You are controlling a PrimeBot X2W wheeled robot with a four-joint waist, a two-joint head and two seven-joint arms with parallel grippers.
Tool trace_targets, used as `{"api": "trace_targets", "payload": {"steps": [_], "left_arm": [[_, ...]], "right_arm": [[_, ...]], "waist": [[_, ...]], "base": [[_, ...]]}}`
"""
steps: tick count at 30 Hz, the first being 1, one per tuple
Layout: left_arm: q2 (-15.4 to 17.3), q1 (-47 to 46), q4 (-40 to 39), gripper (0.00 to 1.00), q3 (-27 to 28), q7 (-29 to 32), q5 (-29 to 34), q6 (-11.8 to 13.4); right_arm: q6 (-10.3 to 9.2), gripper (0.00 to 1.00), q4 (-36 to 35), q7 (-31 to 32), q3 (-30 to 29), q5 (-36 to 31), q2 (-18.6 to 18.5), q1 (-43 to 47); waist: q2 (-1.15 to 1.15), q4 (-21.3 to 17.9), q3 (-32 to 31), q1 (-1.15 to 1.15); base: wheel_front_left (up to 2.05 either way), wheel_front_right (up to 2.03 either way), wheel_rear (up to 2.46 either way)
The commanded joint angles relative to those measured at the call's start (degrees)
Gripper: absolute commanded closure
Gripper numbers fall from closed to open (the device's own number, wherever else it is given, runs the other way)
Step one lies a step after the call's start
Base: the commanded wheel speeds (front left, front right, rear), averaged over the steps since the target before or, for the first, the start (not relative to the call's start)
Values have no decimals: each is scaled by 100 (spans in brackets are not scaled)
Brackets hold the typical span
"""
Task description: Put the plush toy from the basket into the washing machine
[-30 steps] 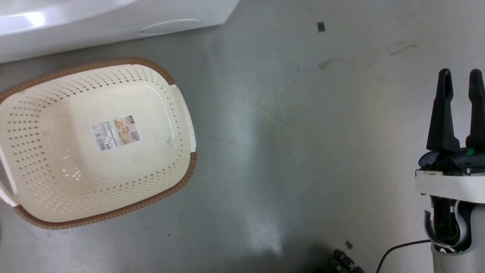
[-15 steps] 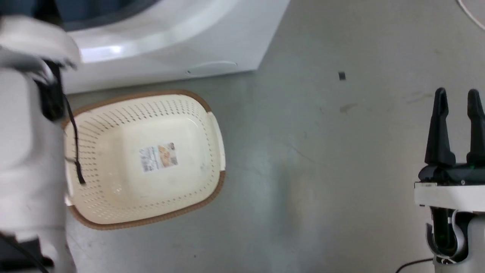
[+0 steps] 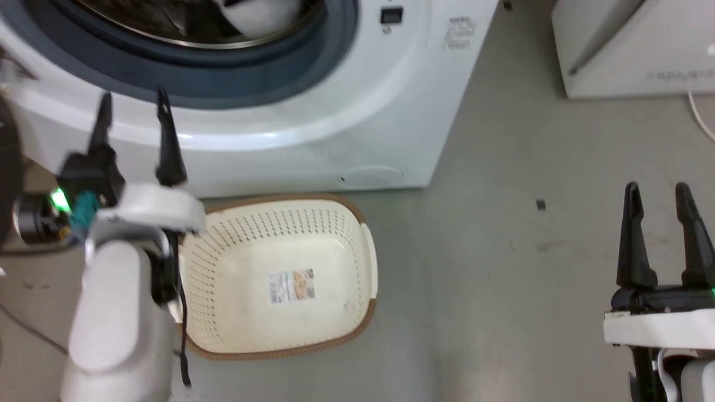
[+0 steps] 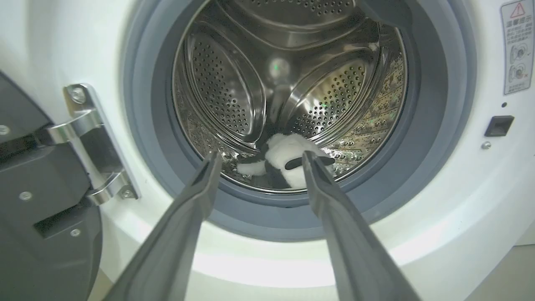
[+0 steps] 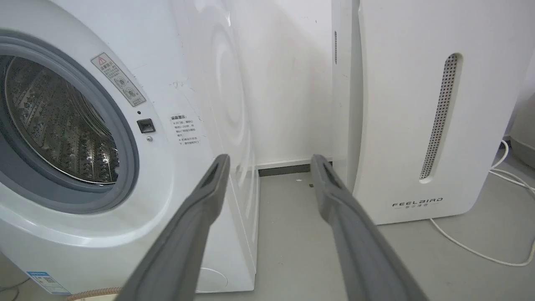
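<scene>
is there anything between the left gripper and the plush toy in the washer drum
Nothing visible. The door is swung aside, and the open left gripper looks straight through the grey gasket at the plush toy, which lies low in the washing machine drum, near its front.

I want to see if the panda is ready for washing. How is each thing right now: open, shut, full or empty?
plush toy: lying inside the drum, nothing holding it.
washing machine: door open, toy inside.
basket: upright, empty apart from its sticker.
left tool: open, holding nothing, facing the drum opening.
right tool: open, holding nothing.
</scene>
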Motion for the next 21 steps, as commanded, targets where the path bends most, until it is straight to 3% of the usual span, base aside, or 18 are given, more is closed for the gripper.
{"api": "trace_targets", "payload": {"steps": [1, 9, 21], "left_arm": [[-53, 235, -89, 0, -7, -30, 58, -31], [-236, 1336, -407, 0, -65, -30, 179, -131], [-483, 2912, -1156, 0, -142, -30, 82, -424]], "right_arm": [[-4, 0, 1, -25, -18, -29, -1, 116], [-4, 0, 147, -25, -80, -169, -1, 584], [-4, 0, 262, -25, -34, -259, -1, 1100]], "waist": [[0, 264, -416, 0], [0, 463, -1216, 0], [0, 568, -1793, 0]], "base": [[0, 0, 0], [0, 0, 0], [0, 0, 0]]}}
